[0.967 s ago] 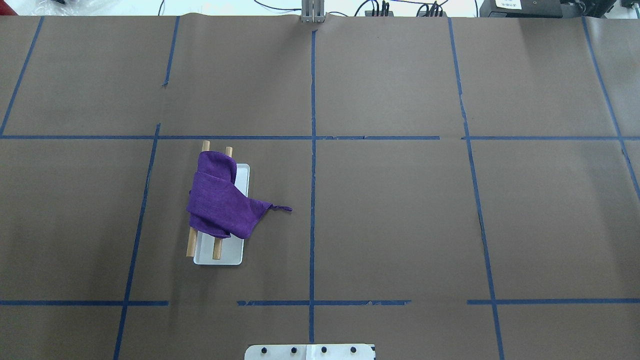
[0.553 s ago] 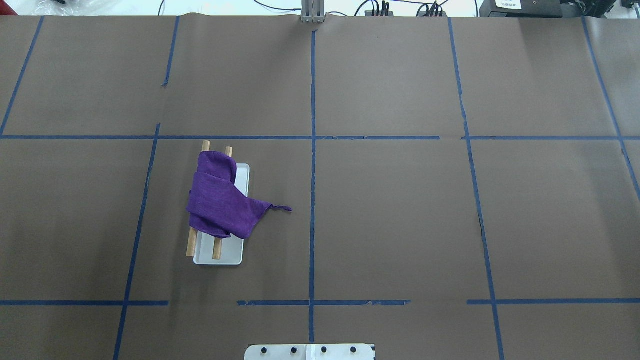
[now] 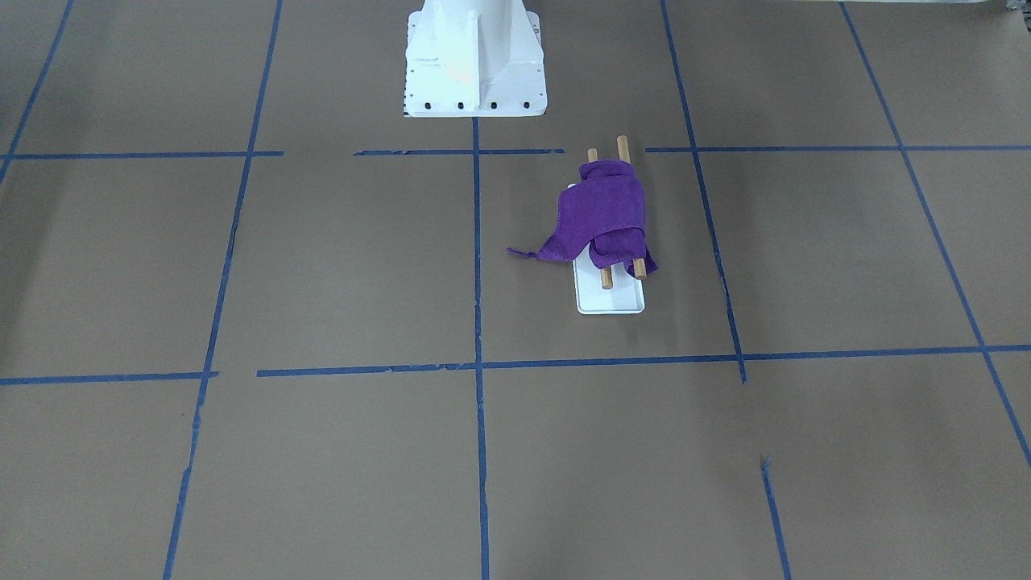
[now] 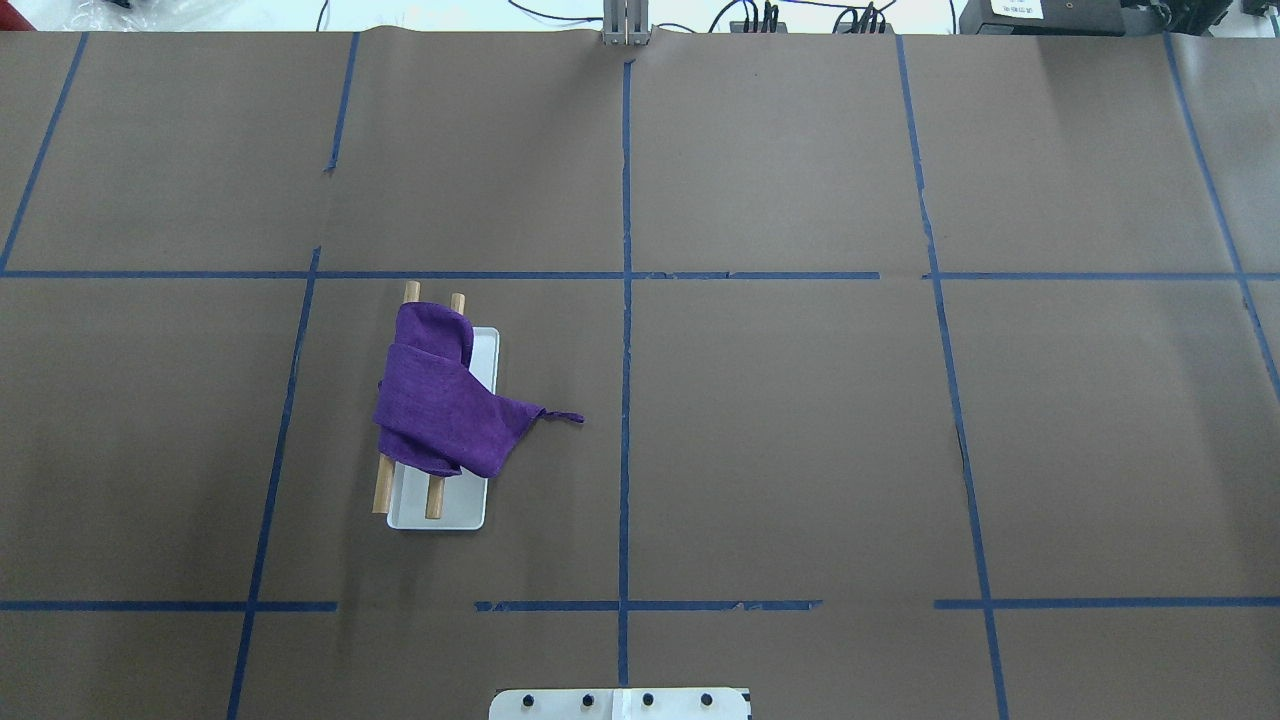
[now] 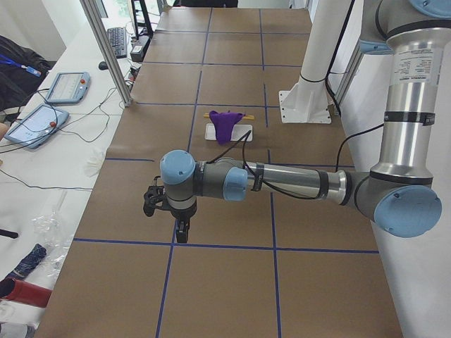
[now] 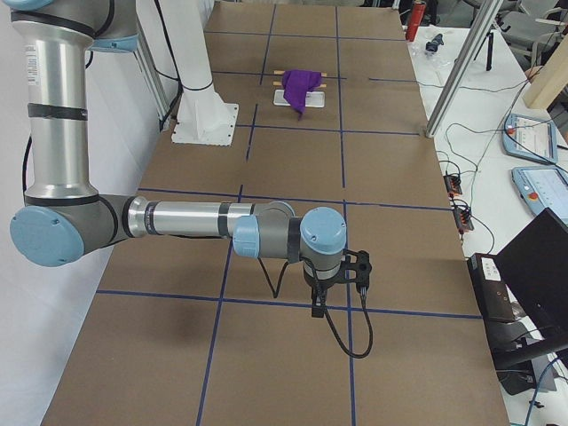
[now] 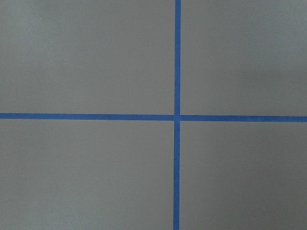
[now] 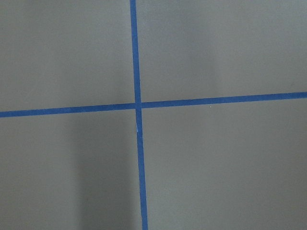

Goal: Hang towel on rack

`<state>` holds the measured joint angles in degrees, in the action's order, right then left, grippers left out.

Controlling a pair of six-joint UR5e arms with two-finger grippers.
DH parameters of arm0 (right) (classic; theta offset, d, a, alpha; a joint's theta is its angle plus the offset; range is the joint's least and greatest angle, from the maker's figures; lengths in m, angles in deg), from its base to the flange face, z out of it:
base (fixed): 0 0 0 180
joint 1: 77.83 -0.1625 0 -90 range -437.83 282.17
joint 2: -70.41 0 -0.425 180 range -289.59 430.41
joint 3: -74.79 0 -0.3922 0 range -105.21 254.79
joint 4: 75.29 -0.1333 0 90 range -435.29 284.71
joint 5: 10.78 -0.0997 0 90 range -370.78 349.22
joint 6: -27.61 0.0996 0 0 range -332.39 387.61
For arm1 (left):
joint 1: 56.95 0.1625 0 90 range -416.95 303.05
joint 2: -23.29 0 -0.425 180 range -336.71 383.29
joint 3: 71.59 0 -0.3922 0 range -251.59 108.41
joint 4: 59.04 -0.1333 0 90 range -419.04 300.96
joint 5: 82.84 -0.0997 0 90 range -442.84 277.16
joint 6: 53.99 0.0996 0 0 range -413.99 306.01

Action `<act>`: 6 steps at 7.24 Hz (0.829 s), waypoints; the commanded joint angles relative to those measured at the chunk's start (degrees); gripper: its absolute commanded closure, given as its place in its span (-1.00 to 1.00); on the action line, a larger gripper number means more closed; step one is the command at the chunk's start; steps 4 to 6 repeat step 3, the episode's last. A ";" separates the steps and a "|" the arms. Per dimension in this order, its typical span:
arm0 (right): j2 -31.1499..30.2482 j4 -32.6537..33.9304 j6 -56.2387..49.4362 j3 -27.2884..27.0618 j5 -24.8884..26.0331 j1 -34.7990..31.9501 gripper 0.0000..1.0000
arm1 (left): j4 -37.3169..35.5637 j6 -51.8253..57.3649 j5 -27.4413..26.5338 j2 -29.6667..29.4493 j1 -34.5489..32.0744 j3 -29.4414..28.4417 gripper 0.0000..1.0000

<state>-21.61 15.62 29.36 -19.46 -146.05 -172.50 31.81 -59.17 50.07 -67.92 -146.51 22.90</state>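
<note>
A purple towel [image 4: 435,400] lies draped over the two brown wooden rods of the rack [image 4: 462,512], left of the table's middle. One corner of the towel trails off onto the table toward the centre. Towel [image 3: 604,213] and rack [image 3: 612,303] also show in the front-facing view. My left gripper [image 5: 182,231] hangs over the table far from the rack and shows only in the exterior left view. My right gripper [image 6: 316,306] shows only in the exterior right view, also far from the rack. I cannot tell whether either is open or shut. Both wrist views show only brown paper and blue tape.
The brown paper table top carries a grid of blue tape lines [image 4: 625,300]. The white robot pedestal [image 3: 474,56] stands at the robot's side of the table. Tablets [image 5: 42,120], cables and a black screen lie beyond the side opposite the robot.
</note>
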 commanded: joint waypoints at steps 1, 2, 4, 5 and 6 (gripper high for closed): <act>0.00 -0.03 -0.17 0.03 0.09 0.02 -1.00 | 0.03 0.00 -0.02 -0.03 0.00 -0.01 -1.00; 0.00 0.06 -0.34 0.03 0.09 0.02 -1.00 | 0.03 0.09 -0.02 -0.03 0.00 -0.01 -1.00; 0.00 0.06 -0.25 0.12 0.00 0.02 -1.00 | 0.03 0.09 -0.02 -0.03 0.00 -0.01 -1.00; 0.00 0.06 -0.25 0.12 0.00 0.02 -1.00 | 0.03 0.09 -0.02 -0.03 0.00 -0.01 -1.00; 0.00 0.06 -0.25 0.12 0.00 0.02 -1.00 | 0.03 0.09 -0.02 -0.03 0.00 -0.01 -1.00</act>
